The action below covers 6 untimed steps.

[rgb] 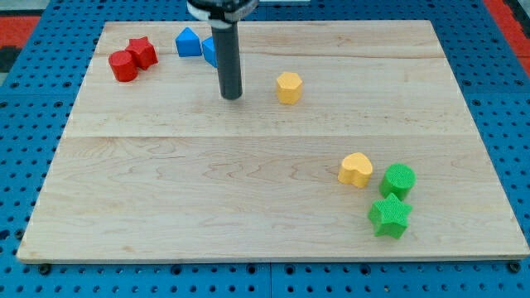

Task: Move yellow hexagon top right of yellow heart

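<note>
- Board (pixel 248 207): pale wood, visible grain and plank seams, smooth satin finish.
- Rod ending in my tip (pixel 231 97): dark, smooth, faint sheen; material unclear.
- Yellow hexagon (pixel 289 87), just right of my tip: matt plastic look.
- Yellow heart (pixel 356 169), green star (pixel 389 217), green cylinder (pixel 398 180), lower right of my tip: matt, finely ridged.
- Red star (pixel 142 52), red cylinder (pixel 123 66), blue blocks (pixel 189 41), upper left of my tip: matt.
- Surround (pixel 33 99): blue perforated panel, slight gloss.

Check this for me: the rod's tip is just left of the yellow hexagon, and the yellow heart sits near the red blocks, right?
Not quite. In the camera view, my tip is left of the yellow hexagon, but the yellow heart sits near the green blocks, not the red blocks.
</note>
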### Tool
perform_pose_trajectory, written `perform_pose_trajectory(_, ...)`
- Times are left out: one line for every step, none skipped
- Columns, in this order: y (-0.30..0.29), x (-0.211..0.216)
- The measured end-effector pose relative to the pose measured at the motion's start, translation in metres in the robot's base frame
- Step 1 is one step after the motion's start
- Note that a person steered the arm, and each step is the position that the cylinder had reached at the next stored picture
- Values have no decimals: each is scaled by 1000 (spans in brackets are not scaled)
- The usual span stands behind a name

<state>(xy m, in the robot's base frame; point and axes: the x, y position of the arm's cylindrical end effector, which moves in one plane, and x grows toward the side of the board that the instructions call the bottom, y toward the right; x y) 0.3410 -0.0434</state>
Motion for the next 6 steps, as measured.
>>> perform_pose_trajectory(34,-13)
perform_pose_trajectory(115,31)
perform_pose_trajectory(141,41)
perform_pose_trajectory(135,25)
perform_pose_trajectory(201,35)
perform_pose_trajectory(202,116)
